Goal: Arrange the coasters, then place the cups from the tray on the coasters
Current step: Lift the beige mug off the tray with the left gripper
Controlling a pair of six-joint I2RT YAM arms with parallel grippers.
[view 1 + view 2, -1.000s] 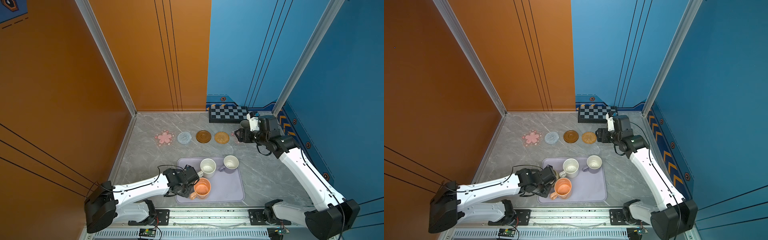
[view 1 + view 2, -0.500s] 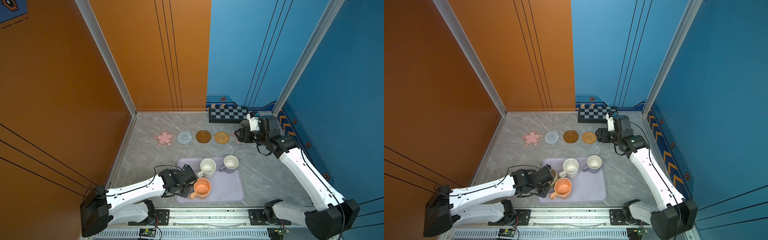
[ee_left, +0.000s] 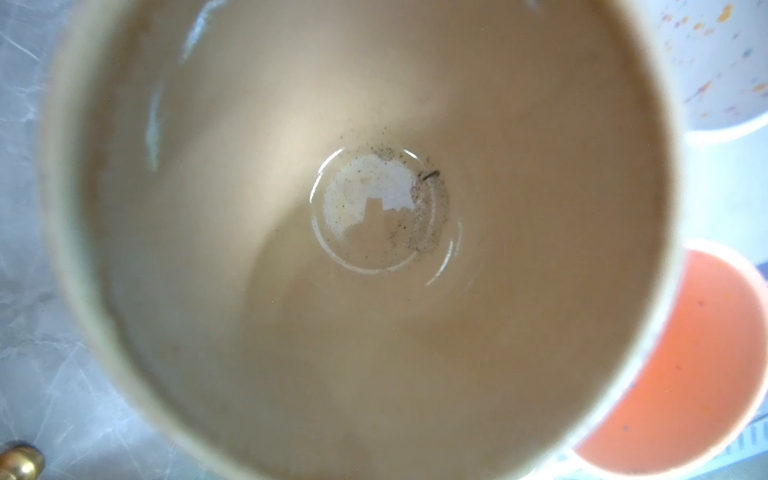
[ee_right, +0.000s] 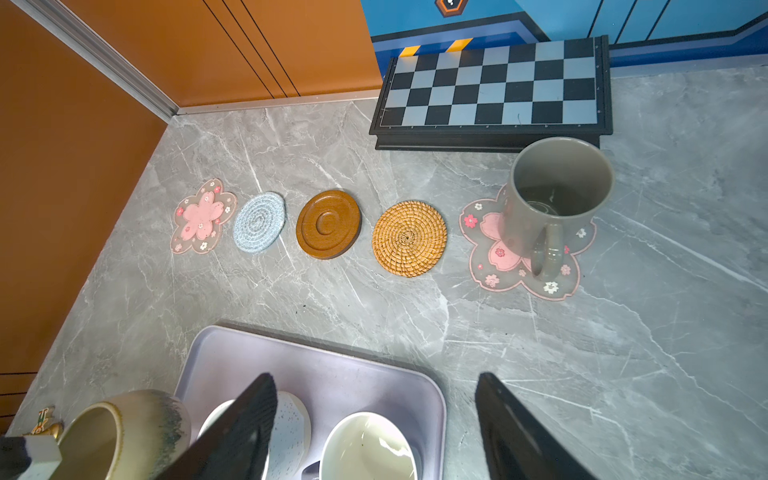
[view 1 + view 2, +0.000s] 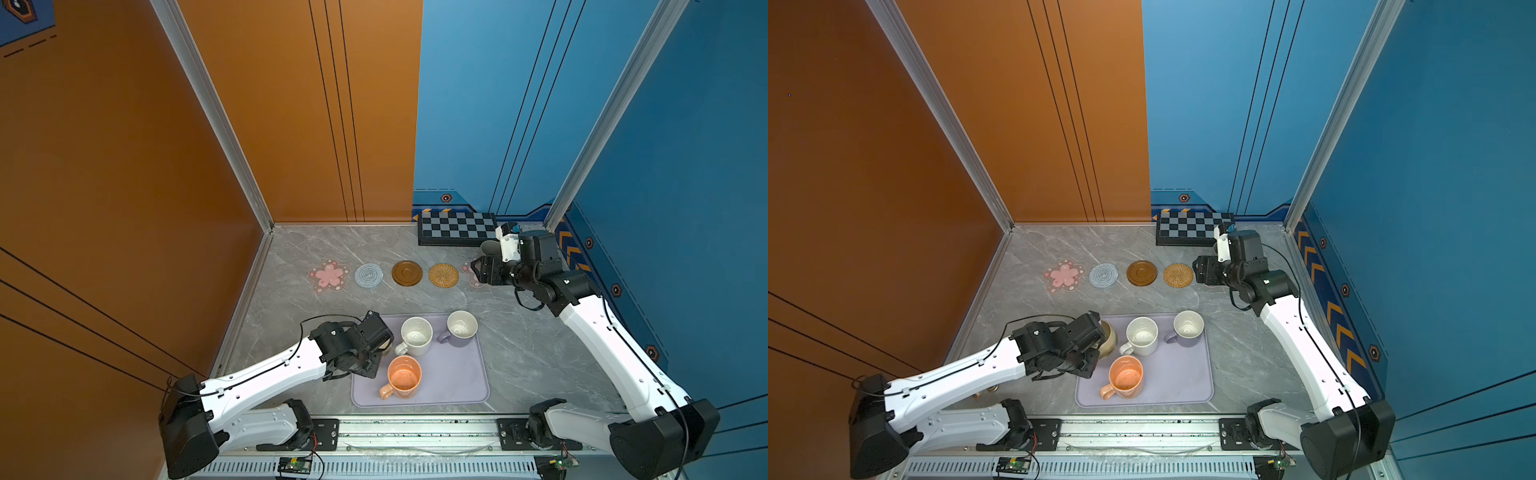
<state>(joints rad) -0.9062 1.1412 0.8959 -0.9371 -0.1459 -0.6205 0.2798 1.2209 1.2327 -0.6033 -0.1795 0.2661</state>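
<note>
Five coasters lie in a row: pink flower (image 5: pixel 328 275), blue-grey crochet (image 5: pixel 368 275), brown wooden disc (image 5: pixel 407 273), rattan (image 5: pixel 443 274) and a second pink flower (image 4: pixel 528 249). The grey cup (image 4: pixel 557 195) stands on that second flower. My right gripper (image 4: pixel 376 376) hovers open and empty beside it. On the lavender tray (image 5: pixel 457 386) sit the speckled white cup (image 5: pixel 415 334), the lavender cup (image 5: pixel 459 328) and the orange cup (image 5: pixel 403 376). My left gripper (image 5: pixel 376 338) is shut on the beige cup (image 5: pixel 1108 338) at the tray's left edge. The cup's inside (image 3: pixel 374 249) fills the left wrist view, hiding the fingers.
A black-and-grey checkerboard (image 5: pixel 457 229) lies against the back wall, just behind the grey cup. Orange wall panels close the left side and blue ones the right. Bare marble table (image 5: pixel 316 316) lies between the coaster row and the tray.
The left arm has drawn its elbow back and its wrist has risen, lifting the beige cup. The right arm and all coasters have stayed still.
</note>
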